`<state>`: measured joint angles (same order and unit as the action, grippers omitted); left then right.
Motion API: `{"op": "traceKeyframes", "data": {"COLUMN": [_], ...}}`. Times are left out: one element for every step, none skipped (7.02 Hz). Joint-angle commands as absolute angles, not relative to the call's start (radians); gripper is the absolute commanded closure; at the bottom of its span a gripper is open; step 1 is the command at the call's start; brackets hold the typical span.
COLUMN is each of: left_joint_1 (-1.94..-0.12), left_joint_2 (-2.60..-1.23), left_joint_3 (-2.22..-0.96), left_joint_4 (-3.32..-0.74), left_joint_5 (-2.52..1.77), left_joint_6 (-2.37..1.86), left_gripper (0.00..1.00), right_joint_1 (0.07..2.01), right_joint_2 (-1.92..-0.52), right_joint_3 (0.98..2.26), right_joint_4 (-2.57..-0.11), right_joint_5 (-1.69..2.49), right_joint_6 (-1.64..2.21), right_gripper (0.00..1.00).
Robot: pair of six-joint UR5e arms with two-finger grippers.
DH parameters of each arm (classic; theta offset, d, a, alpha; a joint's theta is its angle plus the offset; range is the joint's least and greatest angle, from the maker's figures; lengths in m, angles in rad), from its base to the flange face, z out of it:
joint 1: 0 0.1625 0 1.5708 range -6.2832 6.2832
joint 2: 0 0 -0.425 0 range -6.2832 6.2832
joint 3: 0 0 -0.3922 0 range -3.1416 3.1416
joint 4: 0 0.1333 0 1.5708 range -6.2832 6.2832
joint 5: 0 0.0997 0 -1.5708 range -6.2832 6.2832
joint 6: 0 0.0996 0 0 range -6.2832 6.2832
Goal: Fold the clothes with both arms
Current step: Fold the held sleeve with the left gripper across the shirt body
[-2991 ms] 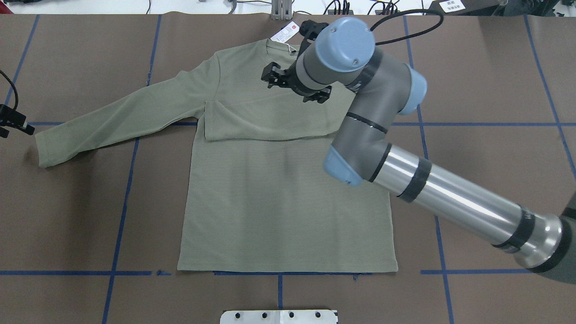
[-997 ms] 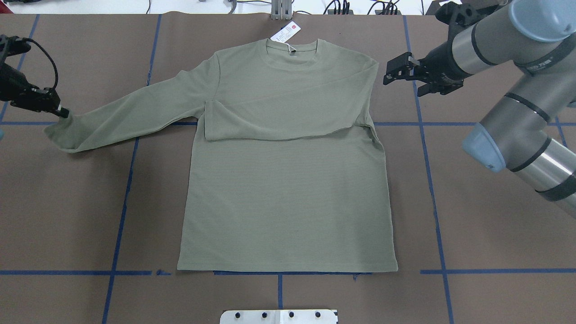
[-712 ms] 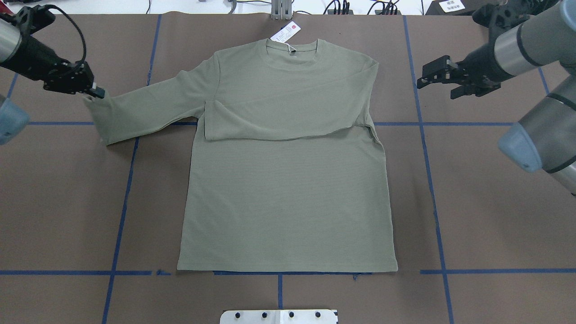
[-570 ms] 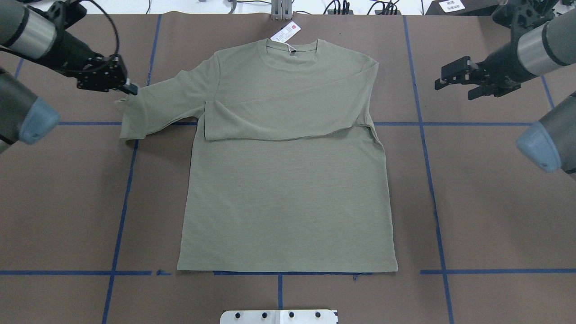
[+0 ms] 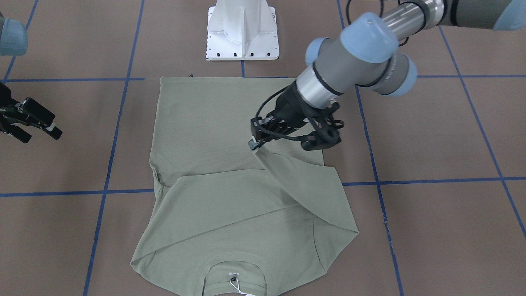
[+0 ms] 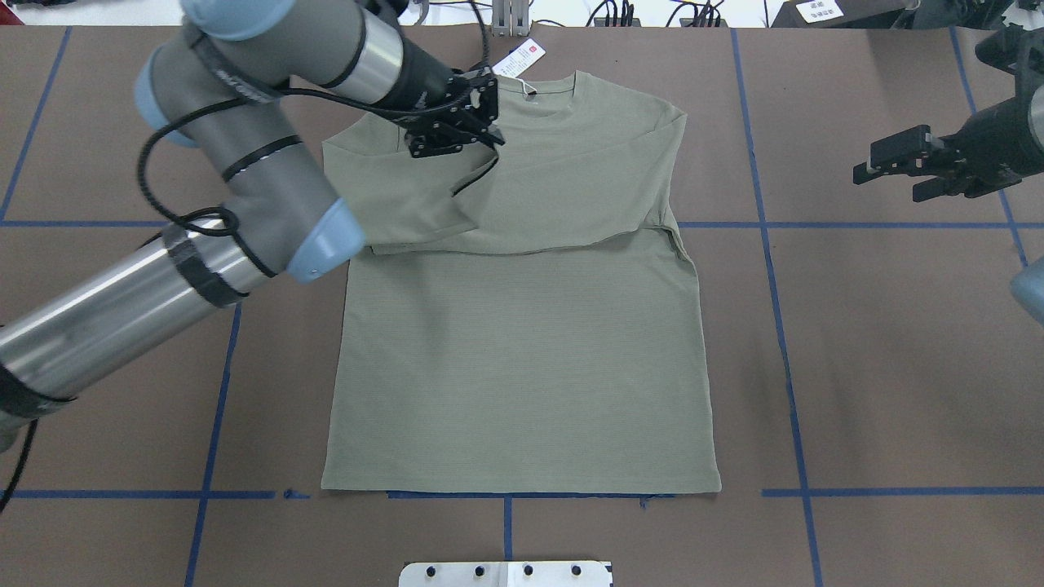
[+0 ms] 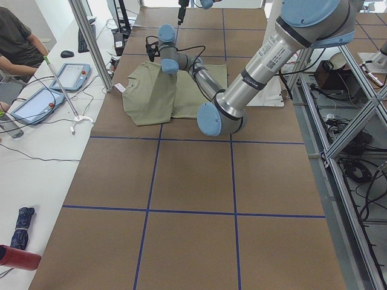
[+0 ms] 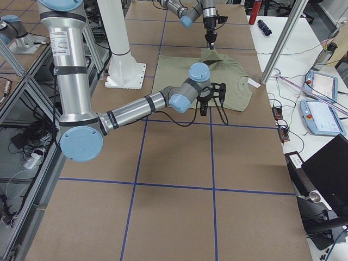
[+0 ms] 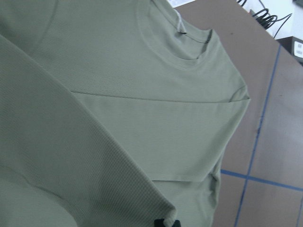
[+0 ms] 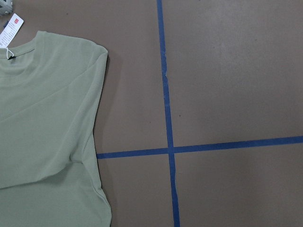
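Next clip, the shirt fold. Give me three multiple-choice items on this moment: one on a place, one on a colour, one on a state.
1. Relative to the shirt, where is the right gripper?
A) on its collar
B) over bare table beside it
C) over its hem

2. What colour are the tape lines on the table?
A) blue
B) red
C) yellow

3. The left gripper is:
A) open over the table
B) out of view
C) shut on the sleeve

Answers: 1 B, it hangs clear of the shirt's side; 2 A, the grid lines are blue; 3 C, the cuff is pinched between its fingers above the chest.
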<state>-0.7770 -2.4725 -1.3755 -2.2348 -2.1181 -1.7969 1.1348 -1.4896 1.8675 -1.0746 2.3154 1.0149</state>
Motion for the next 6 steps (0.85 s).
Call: {"op": "traceKeyframes", "data": {"left_joint_1": [-0.663, -0.635, -0.611, -0.585, -0.565, -0.542], "left_joint_2": [-2.708, -2.732, -2.811, -2.825, -2.833, -2.832], "left_joint_3": [-1.092, -1.009, -0.856, -0.829, -0.821, -0.818], "left_joint_4": [-2.261, -2.335, -2.388, -2.401, -2.402, -2.407], "left_joint_5": [-1.905, -1.820, -1.749, -1.723, -1.706, -1.686], "left_joint_6": [-1.890, -1.904, -1.922, -1.925, -1.952, -1.953], "left_gripper": [1.00, 1.00, 1.00, 1.00, 1.00, 0.50], "right_joint_1": [1.135, 1.135, 1.135, 1.135, 1.135, 1.135], "right_joint_2": [-1.512, -1.514, -1.522, -1.526, -1.529, -1.529], "right_joint_3": [1.876, 1.872, 1.871, 1.873, 1.871, 1.871], "right_joint_4": [-1.049, -1.049, -1.048, -1.045, -1.045, -1.045], "right_joint_5": [2.315, 2.312, 2.315, 2.315, 2.315, 2.316], "right_joint_6": [1.017, 1.016, 1.014, 1.014, 1.014, 1.014], "right_gripper": [0.00, 0.00, 0.00, 0.00, 0.00, 0.00]}}
